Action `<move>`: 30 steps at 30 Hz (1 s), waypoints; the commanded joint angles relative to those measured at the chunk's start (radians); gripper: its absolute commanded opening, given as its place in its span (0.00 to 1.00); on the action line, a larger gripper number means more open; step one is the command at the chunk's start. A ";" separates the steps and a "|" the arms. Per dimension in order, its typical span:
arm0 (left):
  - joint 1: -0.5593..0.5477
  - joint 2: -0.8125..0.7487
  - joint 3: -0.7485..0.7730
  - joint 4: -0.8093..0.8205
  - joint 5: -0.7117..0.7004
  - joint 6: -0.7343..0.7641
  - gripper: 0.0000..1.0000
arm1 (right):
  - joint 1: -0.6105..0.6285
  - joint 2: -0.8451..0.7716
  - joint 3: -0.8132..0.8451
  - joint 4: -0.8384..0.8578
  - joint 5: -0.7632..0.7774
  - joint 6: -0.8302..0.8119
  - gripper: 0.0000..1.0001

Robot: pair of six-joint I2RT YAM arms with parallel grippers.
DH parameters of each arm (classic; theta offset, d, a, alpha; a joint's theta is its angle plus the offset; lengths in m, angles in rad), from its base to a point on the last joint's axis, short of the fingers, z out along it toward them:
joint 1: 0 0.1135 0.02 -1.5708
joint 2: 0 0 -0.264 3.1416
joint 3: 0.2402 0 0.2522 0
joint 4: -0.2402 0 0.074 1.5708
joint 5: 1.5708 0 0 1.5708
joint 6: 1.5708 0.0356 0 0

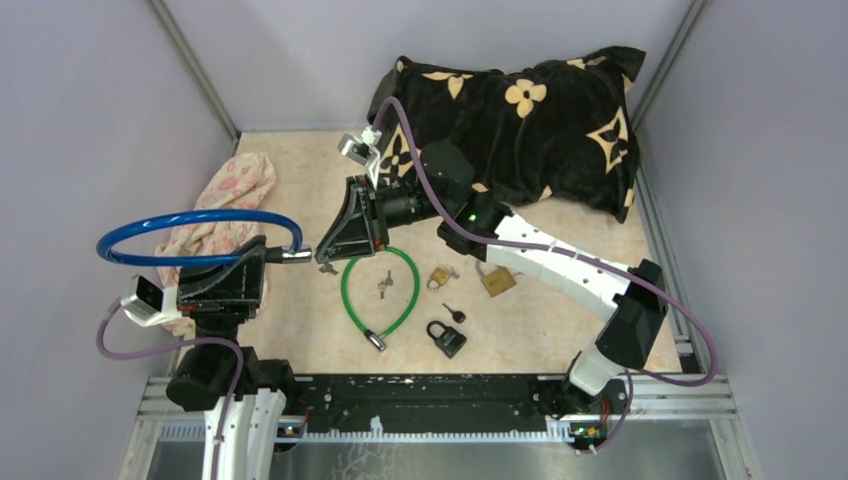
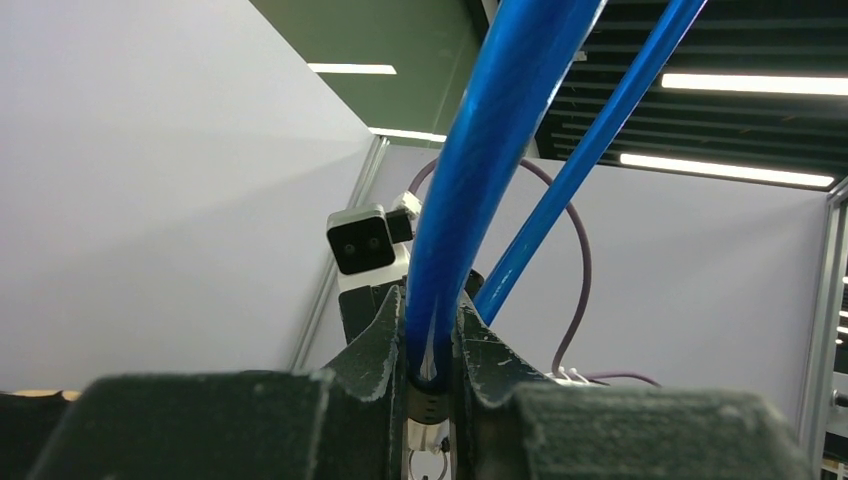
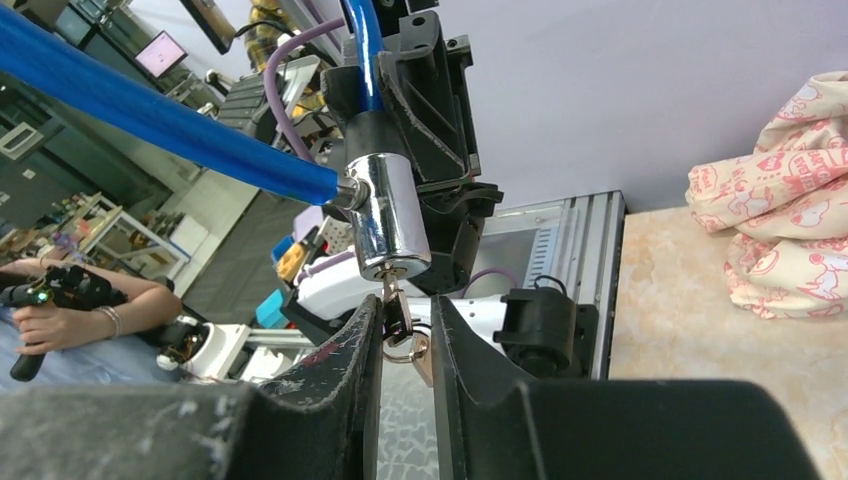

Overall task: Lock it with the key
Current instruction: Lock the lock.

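Now | left end effector [image 2: 432, 335] grips cable [image 2: 480, 150] | right end effector [image 3: 405, 303] narrow around key [image 3: 398, 322] (wrist-view)

Soft, even light fills the overhead view; shadows on the desk [image 1: 560, 335] are faint. Behind my left claw [image 2: 432, 312] the ceiling strips [image 2: 745, 83] blaze; the chrome lock [image 3: 385, 225] glints; near edges blur.

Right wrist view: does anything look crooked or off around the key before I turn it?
Nothing stands out. The key sits straight in the chrome lock on the blue cable, its ring hanging between the right jaws; the left jaws hold the cable.
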 commanded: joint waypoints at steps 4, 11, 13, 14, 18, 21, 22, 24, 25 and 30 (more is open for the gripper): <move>-0.001 -0.003 0.020 -0.136 -0.105 -0.037 0.00 | 0.049 -0.024 0.111 -0.106 0.107 -0.169 0.00; -0.001 0.008 0.023 -0.235 -0.145 -0.078 0.00 | 0.128 0.028 0.281 -0.400 0.284 -0.493 0.00; -0.001 0.008 0.023 -0.228 -0.150 -0.075 0.00 | 0.127 0.035 0.289 -0.434 0.270 -0.521 0.00; 0.000 0.008 0.021 -0.239 -0.158 -0.083 0.00 | 0.127 0.031 0.285 -0.443 0.274 -0.539 0.00; 0.000 0.016 0.013 -0.287 -0.172 -0.133 0.00 | 0.139 -0.015 0.229 -0.445 0.336 -0.657 0.00; 0.000 0.024 0.014 -0.309 -0.163 -0.138 0.00 | 0.182 -0.048 0.172 -0.420 0.443 -0.846 0.00; 0.000 0.024 0.014 -0.321 -0.156 -0.141 0.00 | 0.207 -0.054 0.161 -0.413 0.493 -0.916 0.00; 0.000 0.029 0.013 -0.351 -0.144 -0.147 0.00 | 0.255 -0.062 0.126 -0.398 0.612 -1.076 0.00; -0.001 0.031 0.013 -0.365 -0.144 -0.151 0.00 | 0.277 -0.065 0.109 -0.384 0.680 -1.177 0.00; -0.001 0.038 0.005 -0.383 -0.138 -0.142 0.00 | 0.347 -0.041 0.096 -0.356 0.922 -1.411 0.00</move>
